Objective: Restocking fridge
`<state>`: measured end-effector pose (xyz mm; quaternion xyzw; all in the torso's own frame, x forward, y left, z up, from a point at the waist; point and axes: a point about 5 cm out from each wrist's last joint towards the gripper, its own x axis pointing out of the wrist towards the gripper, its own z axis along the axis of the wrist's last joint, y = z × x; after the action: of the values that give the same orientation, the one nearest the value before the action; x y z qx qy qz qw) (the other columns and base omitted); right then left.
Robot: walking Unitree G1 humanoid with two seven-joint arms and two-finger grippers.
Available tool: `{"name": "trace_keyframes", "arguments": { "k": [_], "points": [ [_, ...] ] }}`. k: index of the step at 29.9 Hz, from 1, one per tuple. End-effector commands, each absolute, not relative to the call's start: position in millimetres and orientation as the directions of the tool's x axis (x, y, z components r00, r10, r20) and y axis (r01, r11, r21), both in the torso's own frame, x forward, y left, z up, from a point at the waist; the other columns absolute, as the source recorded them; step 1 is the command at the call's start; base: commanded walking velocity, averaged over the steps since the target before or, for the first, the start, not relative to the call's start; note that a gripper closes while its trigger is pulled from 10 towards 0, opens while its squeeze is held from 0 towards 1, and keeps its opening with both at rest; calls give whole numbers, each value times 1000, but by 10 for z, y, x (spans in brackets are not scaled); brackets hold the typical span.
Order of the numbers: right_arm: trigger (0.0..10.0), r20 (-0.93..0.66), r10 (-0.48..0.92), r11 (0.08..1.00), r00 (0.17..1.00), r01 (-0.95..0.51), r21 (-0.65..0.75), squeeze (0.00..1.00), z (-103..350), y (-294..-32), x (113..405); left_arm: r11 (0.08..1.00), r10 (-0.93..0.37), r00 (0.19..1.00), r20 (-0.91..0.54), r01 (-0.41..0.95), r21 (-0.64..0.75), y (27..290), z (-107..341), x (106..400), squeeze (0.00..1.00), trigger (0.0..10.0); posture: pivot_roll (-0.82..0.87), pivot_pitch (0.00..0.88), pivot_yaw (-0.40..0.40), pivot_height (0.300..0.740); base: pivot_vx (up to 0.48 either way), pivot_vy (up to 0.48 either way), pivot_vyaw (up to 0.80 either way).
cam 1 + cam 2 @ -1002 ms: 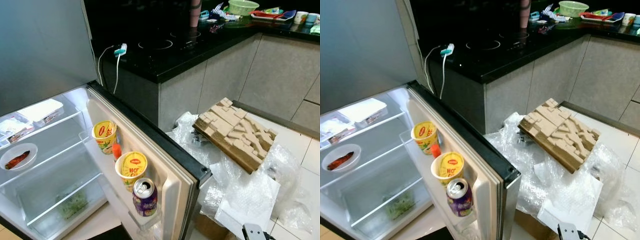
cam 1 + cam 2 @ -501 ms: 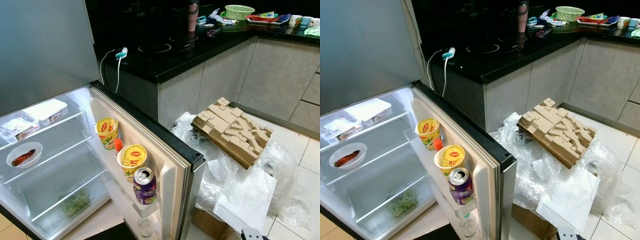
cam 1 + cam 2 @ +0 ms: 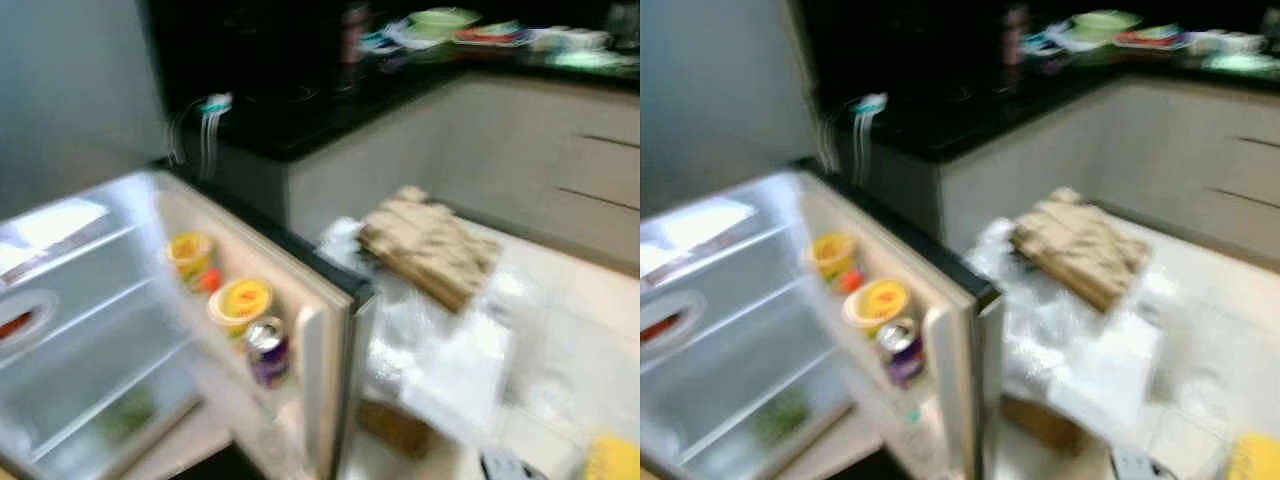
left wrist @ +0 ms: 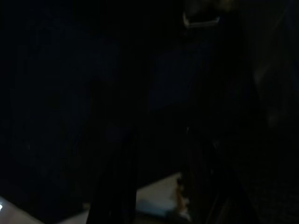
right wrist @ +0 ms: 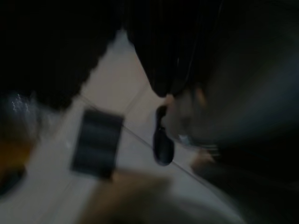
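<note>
Blur smears my head views now: the whole scene has slid left since half a second ago, so I read a turn of the camera, not moved goods. The fridge door (image 3: 325, 330) stands open, two noodle cups (image 3: 238, 302) and a purple can (image 3: 267, 352) in its rack, beside bubble wrap (image 3: 440, 340) on the floor. Both arms are moving; whether either pincer is wide or narrow I cannot tell. I judge I'm turning away to fetch more stock.
</note>
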<state>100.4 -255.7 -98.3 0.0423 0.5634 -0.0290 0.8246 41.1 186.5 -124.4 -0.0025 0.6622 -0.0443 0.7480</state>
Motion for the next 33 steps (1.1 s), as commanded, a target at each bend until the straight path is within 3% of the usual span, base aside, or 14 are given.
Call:
{"name": "trace_keyframes", "arguments": {
  "k": [1, 5, 23, 27, 33],
  "points": [
    [10000, -917, 4, 996, 398, 81, 39, 0, -950, -2540, 1141, 991, -110, 121, -987, 88, -100, 1733, -1254, 428, 0, 10000, -70, 0, -5, 740, -368, 0, 0],
    [10000, -919, 3, 996, 395, 79, 37, 0, -952, -2547, 1124, 991, -110, 121, -987, 88, -99, 1732, -1254, 427, 0, 10000, -69, 0, -6, 740, -359, 0, 0],
    [10000, -915, 27, 997, 403, 49, 51, 0, -945, -2527, 1157, 995, -90, 136, -987, 59, -82, 1772, -1252, 425, 0, 10000, -71, 0, -4, 740, 0, 0, 0],
    [10000, -916, 39, 998, 399, 35, 58, 0, -945, -2521, 1157, 994, -87, 136, -987, 73, -77, 1774, -1251, 428, 0, 10000, -71, 0, -4, 740, 0, -469, 563],
    [10000, -908, 52, 996, 415, 41, 76, 0, -942, -2501, 1175, 996, -81, 134, -988, 49, -75, 1791, -1252, 414, 0, 10000, -71, 0, -4, 740, 0, 0, 628]
  ]
}}
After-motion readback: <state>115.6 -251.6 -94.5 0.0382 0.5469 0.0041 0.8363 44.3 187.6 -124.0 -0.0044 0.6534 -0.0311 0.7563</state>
